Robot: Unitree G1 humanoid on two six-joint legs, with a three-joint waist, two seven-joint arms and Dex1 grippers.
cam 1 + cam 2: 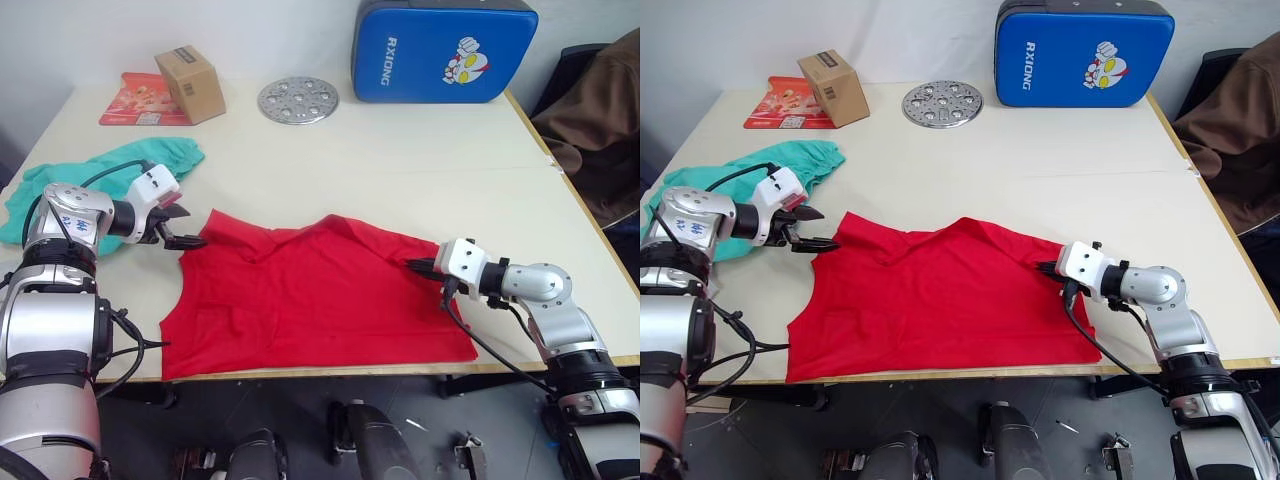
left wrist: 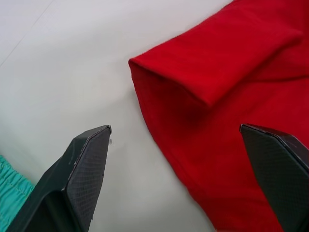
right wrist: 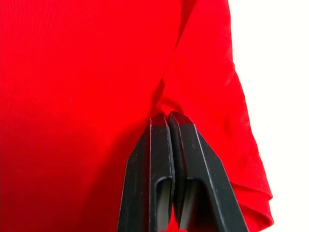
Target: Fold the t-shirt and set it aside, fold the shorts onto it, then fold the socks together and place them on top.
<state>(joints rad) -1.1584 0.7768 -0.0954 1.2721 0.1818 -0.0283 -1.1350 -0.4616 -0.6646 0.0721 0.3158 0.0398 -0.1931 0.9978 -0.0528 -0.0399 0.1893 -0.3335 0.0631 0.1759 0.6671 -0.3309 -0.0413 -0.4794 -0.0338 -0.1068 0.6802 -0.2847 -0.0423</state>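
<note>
Risk: left pincer (image 1: 183,226), fingers apart beside the t-shirt (image 1: 310,295) sleeve, may miss it while right pincer (image 1: 420,266), fingers together on cloth, drags it sideways.

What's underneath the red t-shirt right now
The red t-shirt lies flat on the table, part of it folded over itself. Nothing bulges beneath it, though the cloth hides whatever might be there.

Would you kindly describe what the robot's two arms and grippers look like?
Both arms are silver-grey metal with rounded joints, black bands and loose black cables. White wrist housings carry the left gripper and right gripper, each with two black tapered fingers finely textured. The left arm's joint bears blue markings.
</note>
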